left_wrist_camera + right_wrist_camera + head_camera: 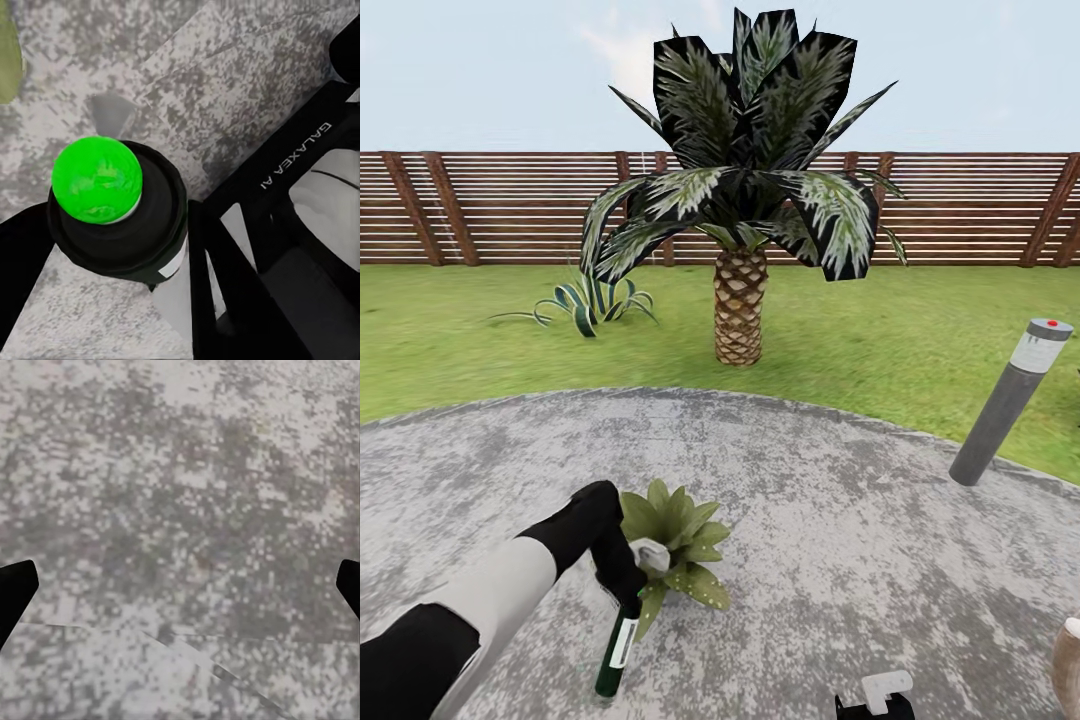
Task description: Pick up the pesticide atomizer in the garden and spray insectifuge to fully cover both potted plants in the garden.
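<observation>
Running across the back of the garden, a horizontal-slat wooden fence (490, 205) closes off the green lawn (920, 340), which meets the round grey paved patio (830, 500) along a curved edge. On the grass behind that edge stand a big palm (740, 200) and, to its left, a striped agave (588, 300); a grey lamp post (1010, 400) leans at the patio's right rim. Most of the paving to the right and ahead lies bare. Near the patio's front, one potted plant (675, 545), a rosette of pointed green leaves, sits on the stone; its pot is hidden under the foliage. The left gripper (625, 585) is just beside the plant's left side, touching or overlapping its leaves, and its jaws are clamped on the pesticide atomizer (615, 650), whose dark green body with a white label hangs downward over the paving. In the left wrist view the bottle (112, 214) shows end-on with a bright green cap between the fingers. The right gripper (180, 585) hovers over bare paving with its two fingertips (15, 589) spread wide apart.
</observation>
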Available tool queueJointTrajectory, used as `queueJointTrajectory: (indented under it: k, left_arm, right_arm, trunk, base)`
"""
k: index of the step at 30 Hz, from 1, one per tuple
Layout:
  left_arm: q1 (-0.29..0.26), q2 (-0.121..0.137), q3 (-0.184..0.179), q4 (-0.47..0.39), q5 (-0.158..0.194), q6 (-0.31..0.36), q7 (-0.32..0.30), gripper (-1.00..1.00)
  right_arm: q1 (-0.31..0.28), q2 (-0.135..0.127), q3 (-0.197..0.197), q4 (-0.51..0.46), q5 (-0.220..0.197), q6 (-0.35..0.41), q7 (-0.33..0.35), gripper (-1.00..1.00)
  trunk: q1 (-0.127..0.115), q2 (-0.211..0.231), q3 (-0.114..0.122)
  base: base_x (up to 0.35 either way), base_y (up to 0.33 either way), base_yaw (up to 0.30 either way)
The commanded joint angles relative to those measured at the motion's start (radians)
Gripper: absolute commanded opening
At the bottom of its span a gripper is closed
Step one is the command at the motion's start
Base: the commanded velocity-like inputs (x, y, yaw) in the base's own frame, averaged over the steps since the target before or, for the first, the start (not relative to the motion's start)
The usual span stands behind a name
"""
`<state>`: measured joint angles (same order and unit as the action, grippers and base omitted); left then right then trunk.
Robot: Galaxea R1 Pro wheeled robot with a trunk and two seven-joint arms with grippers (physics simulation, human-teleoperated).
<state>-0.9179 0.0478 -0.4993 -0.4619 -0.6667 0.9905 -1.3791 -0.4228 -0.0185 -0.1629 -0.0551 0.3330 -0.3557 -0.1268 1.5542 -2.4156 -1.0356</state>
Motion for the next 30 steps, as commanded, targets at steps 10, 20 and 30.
queueJointTrajectory:
  k: [10, 20, 30]
  left_arm:
    - [0.056, 0.080, -0.002, 0.005, -0.007, -0.002, 0.000, -1.00]
    - [0.121, 0.073, -0.004, 0.004, -0.007, -0.003, 0.016, -1.00]
    - [0.127, 0.130, 0.037, -0.007, -0.001, -0.005, 0.064, -1.00]
  right_arm:
    - [-0.001, 0.000, -0.007, 0.002, 0.011, -0.004, -0.004, 1.00]
    - [-0.001, 0.000, -0.007, 0.001, 0.011, -0.003, -0.004, 1.00]
    - [-0.001, 0.000, -0.007, 0.001, 0.011, -0.003, -0.004, 1.00]
  trunk:
    - [0.000, 0.000, -0.001]
    - [0.000, 0.000, -0.001]
    - [0.000, 0.000, -0.001]
  base:
    - [0.000, 0.000, 0.000]
    - [0.000, 0.000, 0.000]
    - [0.000, 0.000, 0.000]
